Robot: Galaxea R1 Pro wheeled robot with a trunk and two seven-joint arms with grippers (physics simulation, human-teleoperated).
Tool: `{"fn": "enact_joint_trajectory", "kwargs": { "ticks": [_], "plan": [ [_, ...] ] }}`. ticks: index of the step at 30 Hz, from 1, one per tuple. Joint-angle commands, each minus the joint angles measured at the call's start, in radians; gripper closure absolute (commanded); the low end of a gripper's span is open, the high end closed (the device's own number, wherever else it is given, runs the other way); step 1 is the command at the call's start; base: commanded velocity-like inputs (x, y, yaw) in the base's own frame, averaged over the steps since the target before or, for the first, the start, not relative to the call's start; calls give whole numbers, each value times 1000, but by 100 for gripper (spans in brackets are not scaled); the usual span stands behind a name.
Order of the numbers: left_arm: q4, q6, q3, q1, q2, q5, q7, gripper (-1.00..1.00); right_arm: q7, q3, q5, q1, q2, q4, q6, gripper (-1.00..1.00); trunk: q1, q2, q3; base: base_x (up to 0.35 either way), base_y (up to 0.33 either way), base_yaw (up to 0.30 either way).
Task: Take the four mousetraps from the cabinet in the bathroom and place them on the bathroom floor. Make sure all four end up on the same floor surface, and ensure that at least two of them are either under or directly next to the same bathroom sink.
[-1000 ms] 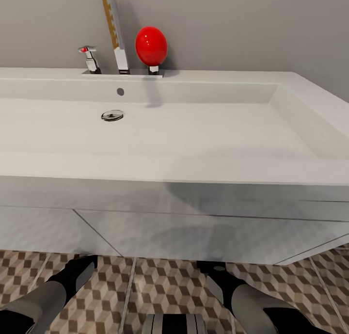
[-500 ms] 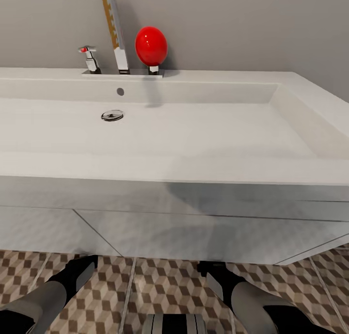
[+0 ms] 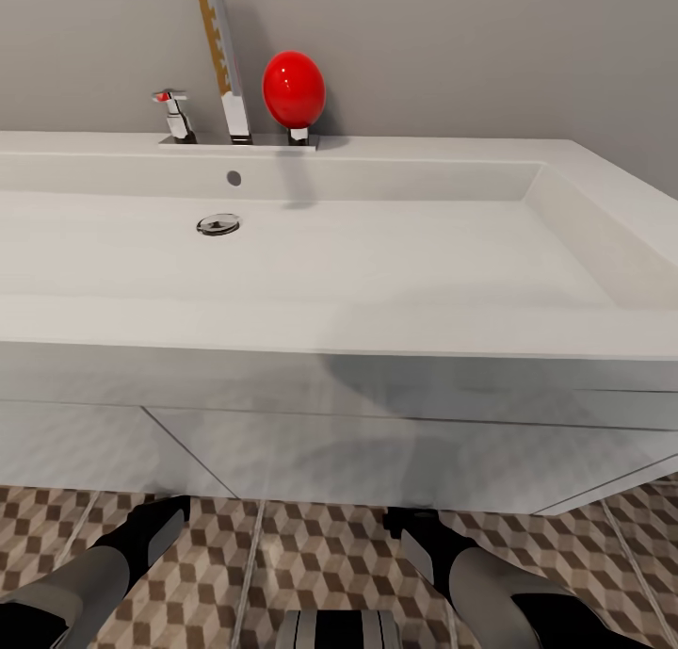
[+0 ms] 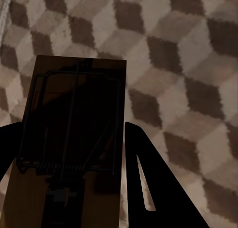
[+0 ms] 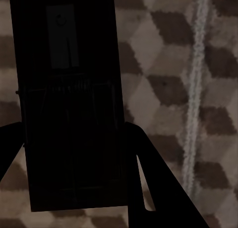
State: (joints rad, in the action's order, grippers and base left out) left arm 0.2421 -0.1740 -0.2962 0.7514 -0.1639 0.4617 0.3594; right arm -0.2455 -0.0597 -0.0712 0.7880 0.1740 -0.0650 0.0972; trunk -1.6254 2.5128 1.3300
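Observation:
A tan mousetrap [image 4: 79, 89] with dark wire parts sits between the fingers of my left gripper [image 4: 73, 124], which is shut on it just above the bathroom floor [image 4: 188, 64]. My right gripper [image 5: 74, 123] is shut on a second mousetrap [image 5: 64, 49], deep in shadow, over the patterned tiles [image 5: 163, 64] near a pale grout line. In the head view both arms reach down in front of the white vanity [image 3: 377, 442], under the bathroom sink [image 3: 282, 315]. The cabinet is in view.
A chrome faucet [image 3: 226, 74], a small tap [image 3: 174, 112] and a red egg-shaped object [image 3: 294, 89] stand at the sink's back edge against the grey wall. The vanity front rises close ahead of my arms. Cube-pattern floor [image 3: 320, 555] shows between them.
The right arm has shifted very slightly; everything else stands as before.

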Motion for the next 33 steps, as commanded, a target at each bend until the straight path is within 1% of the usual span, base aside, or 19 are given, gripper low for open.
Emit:
{"fn": "enact_joint_trajectory", "kwargs": {
  "ticks": [1, 22, 33],
  "plan": [
    [3, -9, -11, 0, 0, 1, 6, 100, -3, -7, -5, 17, 1, -4, 9, 100, 0, 0, 0, 0, 0, 0],
    [3, -9, -14, 0, 1, 1, 6, 100, -3, -6, -7, 18, 1, -8, 7, 100, 0, 0, 0, 0, 0, 0],
    [4, -9, -14, 0, 3, 1, 6, 100, -3, -6, -4, 30, 1, -7, 8, 100, 0, 0, 0, 0, 0, 0]
  ]
}}
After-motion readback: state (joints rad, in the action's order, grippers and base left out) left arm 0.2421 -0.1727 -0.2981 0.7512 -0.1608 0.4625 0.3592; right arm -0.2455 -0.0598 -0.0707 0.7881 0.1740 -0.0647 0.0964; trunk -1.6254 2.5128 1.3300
